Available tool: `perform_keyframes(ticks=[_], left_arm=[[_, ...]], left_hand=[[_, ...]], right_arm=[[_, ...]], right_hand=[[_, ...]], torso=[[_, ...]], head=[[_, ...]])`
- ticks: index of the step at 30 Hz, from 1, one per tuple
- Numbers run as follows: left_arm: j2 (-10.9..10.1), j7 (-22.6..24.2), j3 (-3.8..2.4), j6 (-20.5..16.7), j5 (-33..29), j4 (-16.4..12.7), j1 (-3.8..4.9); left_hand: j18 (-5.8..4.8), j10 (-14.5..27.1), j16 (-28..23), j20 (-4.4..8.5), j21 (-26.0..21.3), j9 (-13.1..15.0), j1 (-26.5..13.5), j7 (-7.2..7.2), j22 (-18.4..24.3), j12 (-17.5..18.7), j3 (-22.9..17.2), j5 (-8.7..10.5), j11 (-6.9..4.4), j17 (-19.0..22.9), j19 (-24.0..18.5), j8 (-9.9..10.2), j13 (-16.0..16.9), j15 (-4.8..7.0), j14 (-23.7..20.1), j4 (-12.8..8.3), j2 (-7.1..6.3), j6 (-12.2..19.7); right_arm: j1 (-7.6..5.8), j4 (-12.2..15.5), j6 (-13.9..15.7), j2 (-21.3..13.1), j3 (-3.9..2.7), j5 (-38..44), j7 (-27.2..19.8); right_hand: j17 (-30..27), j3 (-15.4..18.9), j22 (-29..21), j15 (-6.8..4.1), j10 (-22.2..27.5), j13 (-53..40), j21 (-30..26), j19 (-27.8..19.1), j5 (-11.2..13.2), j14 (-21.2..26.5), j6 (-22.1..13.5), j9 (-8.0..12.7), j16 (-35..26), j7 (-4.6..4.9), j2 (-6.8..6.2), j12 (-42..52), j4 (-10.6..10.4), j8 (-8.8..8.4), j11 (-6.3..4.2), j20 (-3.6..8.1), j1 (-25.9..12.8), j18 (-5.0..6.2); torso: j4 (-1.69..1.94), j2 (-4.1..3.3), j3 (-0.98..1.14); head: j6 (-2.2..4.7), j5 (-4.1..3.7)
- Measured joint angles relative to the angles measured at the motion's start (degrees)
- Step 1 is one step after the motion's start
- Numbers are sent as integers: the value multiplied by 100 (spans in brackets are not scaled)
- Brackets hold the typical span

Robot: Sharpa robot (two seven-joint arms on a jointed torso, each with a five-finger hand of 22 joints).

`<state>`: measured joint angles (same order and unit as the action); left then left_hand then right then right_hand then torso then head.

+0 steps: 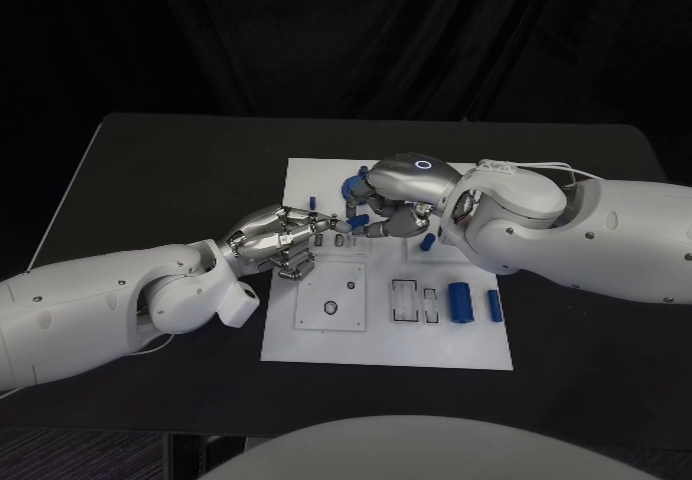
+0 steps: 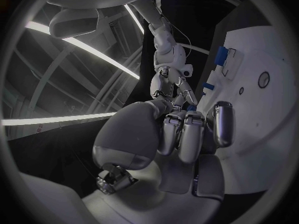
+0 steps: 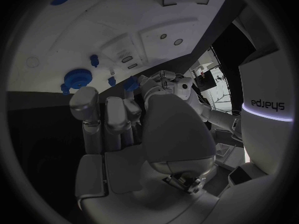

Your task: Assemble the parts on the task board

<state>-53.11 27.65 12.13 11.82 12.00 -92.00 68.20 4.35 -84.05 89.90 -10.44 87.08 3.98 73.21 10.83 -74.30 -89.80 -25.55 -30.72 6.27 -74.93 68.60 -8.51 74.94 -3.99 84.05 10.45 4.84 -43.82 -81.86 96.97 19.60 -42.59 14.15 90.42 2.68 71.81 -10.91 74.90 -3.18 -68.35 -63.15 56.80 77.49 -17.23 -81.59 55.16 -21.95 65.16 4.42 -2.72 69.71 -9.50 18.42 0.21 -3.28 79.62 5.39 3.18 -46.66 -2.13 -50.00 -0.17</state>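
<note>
The white task board [image 1: 382, 345] lies in the middle of the black table. Above its far half my left hand [image 1: 281, 240] and right hand [image 1: 397, 195] meet fingertip to fingertip. A small blue part [image 1: 356, 221] sits between them, pinched by the fingertips of my right hand. The right wrist view shows this blue part [image 3: 131, 84] at the tips of my right hand [image 3: 124, 124], with the left hand's fingers [image 3: 165, 82] on its other side. In the left wrist view my left hand [image 2: 181, 129] has its fingers curled in, and the part [image 2: 191, 106] is just past them.
A round blue part [image 1: 351, 187] and a small blue peg [image 1: 361, 170] stand at the board's far edge. Two blue cylinders [image 1: 460, 300] [image 1: 493, 305] lie at the board's right, beside two empty slots [image 1: 411, 300]. Another blue piece [image 1: 428, 240] sits under my right wrist.
</note>
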Motion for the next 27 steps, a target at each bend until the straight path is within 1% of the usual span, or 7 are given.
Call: perform_keyframes(ticks=[2,11,13,17,20,22,27], left_arm=[[-2,-25,0,8,2,10,-1],[-6,-93,0,14,10,61,-2],[-6,-102,0,14,11,69,-2],[-6,-117,0,14,13,84,-3],[-6,-126,0,14,14,89,-3],[-6,-130,0,14,14,93,-3],[3,-147,0,17,15,101,-4]], left_hand=[[0,0,0,-21,0,0,-4,13,19,0,23,66,0,0,-21,4,0,0,0,23,-5,13],[0,0,-3,0,-25,0,-4,12,56,0,33,149,0,1,-81,70,0,0,0,33,-5,93],[0,0,-3,-12,-26,-2,-4,0,60,0,40,167,0,1,-93,71,-1,0,0,39,-5,105],[0,0,-3,0,-46,-25,-4,-23,73,0,57,218,0,1,-122,202,-1,-1,0,22,-5,384],[0,0,-3,0,-46,-28,-20,-32,72,0,57,218,0,1,-122,224,-1,-1,0,22,11,519],[0,0,-3,0,-46,-36,-26,-29,72,0,73,218,1,1,-122,248,-1,-1,0,39,17,567],[0,0,-3,1,-46,-35,-26,-52,72,0,73,242,1,1,-122,275,-1,-1,0,38,17,649]], right_arm=[[0,10,13,-12,0,0,-10],[0,62,21,-61,0,-33,-41],[0,73,17,-66,0,-53,-50],[0,95,5,-72,0,-86,-69],[0,118,-10,-75,0,-108,-83],[0,126,-23,-75,0,-118,-92],[1,130,-56,-66,2,-136,-108]], right_hand=[[-17,-15,0,20,41,27,-45,0,2,20,0,0,-43,0,0,-22,-16,0,0,0,0,0],[-74,-42,0,37,81,98,-128,-40,3,38,-1,0,-126,-1,-1,-98,-21,0,1,0,1,1],[-92,-50,1,17,92,120,-149,-40,4,58,-2,0,-148,-1,-1,-119,-14,0,12,0,1,0],[-108,-50,5,17,101,135,-185,-40,16,58,-3,0,-166,-3,-2,-122,-14,0,21,0,1,0],[-128,-50,4,30,113,153,-209,-61,-4,71,-10,0,-199,-10,-2,-154,-14,0,9,-21,2,4],[-142,-50,4,38,135,167,-223,-61,-4,79,-10,0,-238,-10,-3,-158,-14,0,13,-21,2,89],[-168,-50,4,38,143,195,-267,-61,-4,79,-11,0,-281,-10,-9,-177,-15,0,21,-21,8,91]], torso=[[-1,1,1],[1,4,-3],[3,4,-5],[3,4,-7],[2,4,-8],[1,6,-10],[-1,7,-12]], head=[[0,3],[0,-11],[0,-14],[0,-15],[0,-11],[0,-7],[0,-6]])
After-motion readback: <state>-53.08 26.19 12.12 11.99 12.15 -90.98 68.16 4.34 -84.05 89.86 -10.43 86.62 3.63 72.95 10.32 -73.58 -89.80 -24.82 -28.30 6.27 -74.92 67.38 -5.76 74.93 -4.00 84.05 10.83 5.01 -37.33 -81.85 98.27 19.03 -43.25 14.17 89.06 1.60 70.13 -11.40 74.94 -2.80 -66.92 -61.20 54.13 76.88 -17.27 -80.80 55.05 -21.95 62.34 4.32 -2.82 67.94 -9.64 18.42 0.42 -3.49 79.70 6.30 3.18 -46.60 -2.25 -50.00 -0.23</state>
